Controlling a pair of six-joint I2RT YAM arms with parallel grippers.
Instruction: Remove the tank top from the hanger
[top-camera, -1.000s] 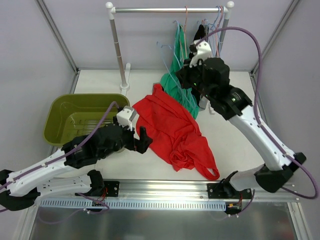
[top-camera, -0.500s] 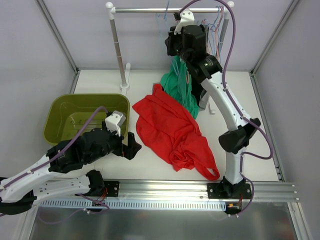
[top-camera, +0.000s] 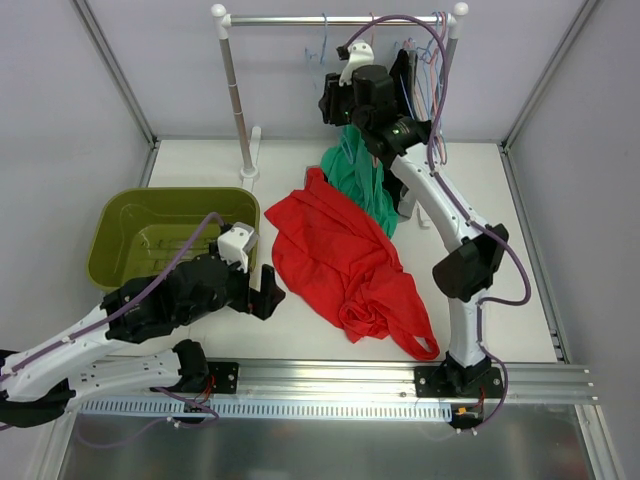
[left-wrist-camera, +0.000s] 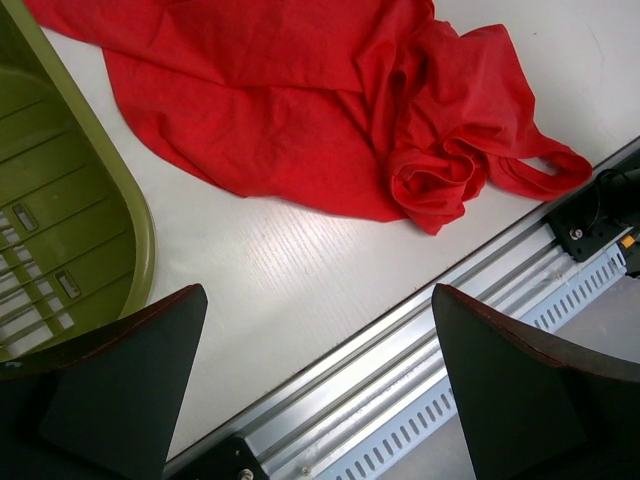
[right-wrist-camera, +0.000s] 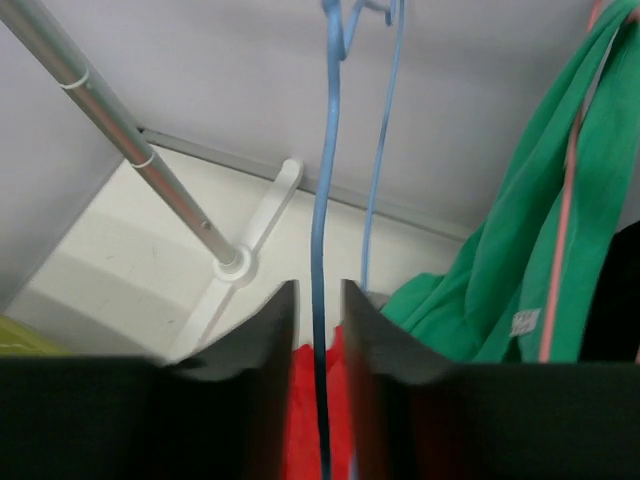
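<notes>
**Red tank top** (top-camera: 340, 255): soft knit, crumpled and folded over itself. It lies flat on the white table (top-camera: 480, 220) at centre, with one strap loop trailing toward the near right edge. It is off any hanger.

**Green tank top** (top-camera: 362, 180): the same soft knit. It hangs in loose folds below the right part of the rack, its lower end just behind the red one. A thin pink wire (right-wrist-camera: 565, 200) runs down along it.

**Blue hanger** (right-wrist-camera: 328, 150): thin bare wire with nothing on it, hooked on the rack rail (top-camera: 330, 19), a smooth metal tube.

**Right gripper** (right-wrist-camera: 320, 290): black fingers raised at the rail, standing a narrow gap apart with the blue wire between them. A sliver of space shows on each side of the wire. The green tank top is just to its right and the red one lies well below.

**Left gripper** (left-wrist-camera: 318, 300): black fingers spread wide and holding nothing, high over the table's near edge. The red tank top lies just right of it and beyond it.

**Green bin** (top-camera: 170, 192): glossy plastic with rounded corners and a slotted floor, at the left.

**Aluminium rail** (left-wrist-camera: 400, 330): ribbed and slotted, along the near edge.
</notes>
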